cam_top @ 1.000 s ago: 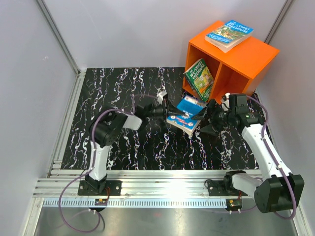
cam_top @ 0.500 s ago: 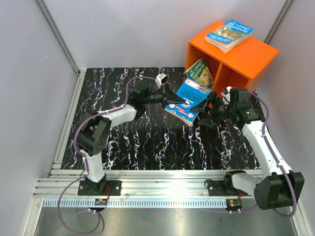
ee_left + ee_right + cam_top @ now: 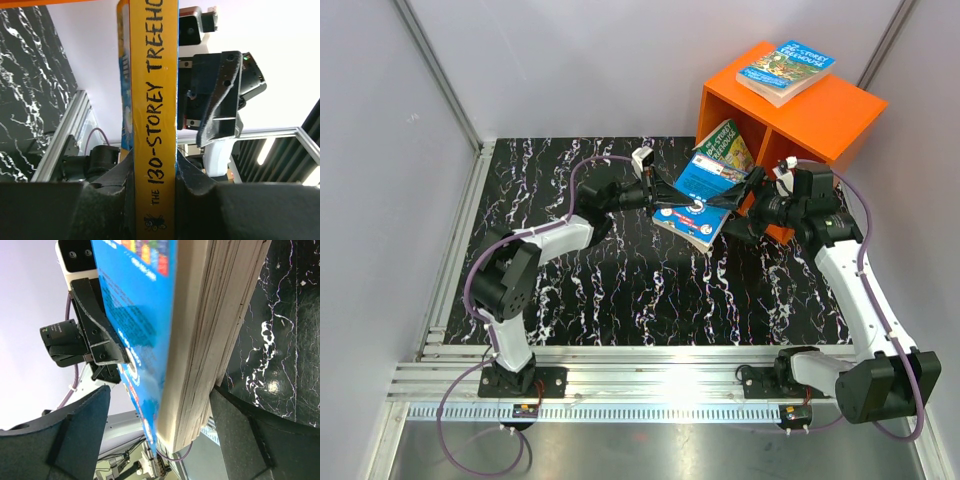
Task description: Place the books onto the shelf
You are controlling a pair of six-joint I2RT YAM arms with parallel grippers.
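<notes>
The left pincer is pinching the yellow spine of the blue 130-Storey Treehouse book, holding it above the worktop. The right pincer is straddling its page edge, jaws spread. A green book is leaning in the left compartment of the orange shelf. Another paperback is lying on top, so shelving looks well along.

My left gripper moves the blue book up from the worktop centre toward its far right corner, now just before the shelf front. My right gripper moves along, closer to the shelf.
</notes>
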